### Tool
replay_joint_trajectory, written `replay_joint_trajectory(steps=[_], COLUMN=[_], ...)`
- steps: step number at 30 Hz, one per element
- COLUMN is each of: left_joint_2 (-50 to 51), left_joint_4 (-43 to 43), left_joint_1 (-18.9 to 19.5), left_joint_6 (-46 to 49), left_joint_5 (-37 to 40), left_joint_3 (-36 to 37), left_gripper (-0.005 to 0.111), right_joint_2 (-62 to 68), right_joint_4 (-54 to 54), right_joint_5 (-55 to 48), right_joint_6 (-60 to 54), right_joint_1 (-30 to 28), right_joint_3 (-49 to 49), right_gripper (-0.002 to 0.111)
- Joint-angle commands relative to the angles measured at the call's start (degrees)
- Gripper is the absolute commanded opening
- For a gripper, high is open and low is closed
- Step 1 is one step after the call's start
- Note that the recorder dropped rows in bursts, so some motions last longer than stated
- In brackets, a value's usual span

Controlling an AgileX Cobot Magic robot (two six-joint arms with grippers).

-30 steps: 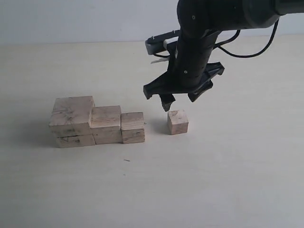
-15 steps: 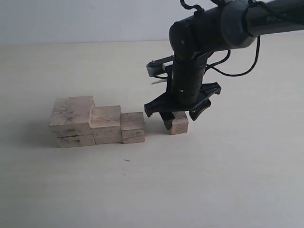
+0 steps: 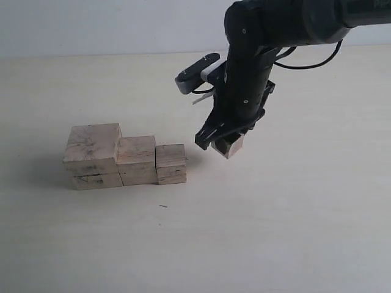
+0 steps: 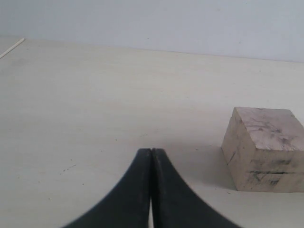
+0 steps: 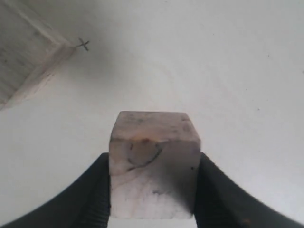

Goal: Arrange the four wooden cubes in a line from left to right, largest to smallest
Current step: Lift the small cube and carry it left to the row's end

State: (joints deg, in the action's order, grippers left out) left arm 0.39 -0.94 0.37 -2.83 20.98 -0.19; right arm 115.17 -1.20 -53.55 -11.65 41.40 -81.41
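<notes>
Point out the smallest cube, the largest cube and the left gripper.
smallest cube [image 5: 153, 175], right wrist view, face toward the camera
largest cube [image 3: 91, 143], exterior view, smudged face
left gripper [image 4: 151, 153], left wrist view, tips of shut jaws

Right arm [image 3: 253, 55] glossy black, rounded, dotted with small screws; grey-and-white camera block [image 3: 197, 72] at its nine o'clock; thin black cable [image 3: 317, 60] looping at three o'clock; black curved fingers [image 5: 88, 194], ribbed inside.
</notes>
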Motion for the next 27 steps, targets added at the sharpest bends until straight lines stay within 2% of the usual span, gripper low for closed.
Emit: replay_joint_trajectory(steps=[1, 4, 9, 13, 17, 22, 27], left_joint_2=[-0.4, -0.4, -0.4, -0.4, -0.4, -0.4, -0.4], left_joint_4=[0.1, 0.1, 0.1, 0.1, 0.1, 0.1, 0.1], left_joint_1=[-0.4, -0.4, -0.4, -0.4, -0.4, -0.4, -0.4], left_joint_6=[-0.4, -0.4, -0.4, -0.4, -0.4, -0.4, -0.4], left_joint_5=[-0.7, -0.7, -0.7, -0.7, -0.7, -0.7, -0.7], left_joint_3=[0.2, 0.2, 0.2, 0.2, 0.2, 0.2, 0.2], left_gripper=[0.0, 0.0, 0.0, 0.0, 0.0, 0.0, 0.0], right_joint_2=[-1.8, -1.1, -0.3, -0.4, -0.4, -0.4, -0.4], right_joint_4=[-0.1, 0.2, 0.2, 3.1, 10.6, 12.2, 16.2], right_joint_5=[-0.6, -0.3, 1.6, 2.4, 2.8, -0.2, -4.9], right_joint_6=[-13.5, -24.4, -28.2, -35.8, -39.8, -41.2, -55.0], right_joint_1=[0.0, 0.0, 0.0, -0.5, -2.9, -6.9, -8.8], right_joint_3=[-0.1, -0.1, -0.1, -0.1, -0.1, -1.7, -3.3], right_gripper=[0.0, 0.0, 0.0, 0.0, 0.0, 0.0, 0.0])
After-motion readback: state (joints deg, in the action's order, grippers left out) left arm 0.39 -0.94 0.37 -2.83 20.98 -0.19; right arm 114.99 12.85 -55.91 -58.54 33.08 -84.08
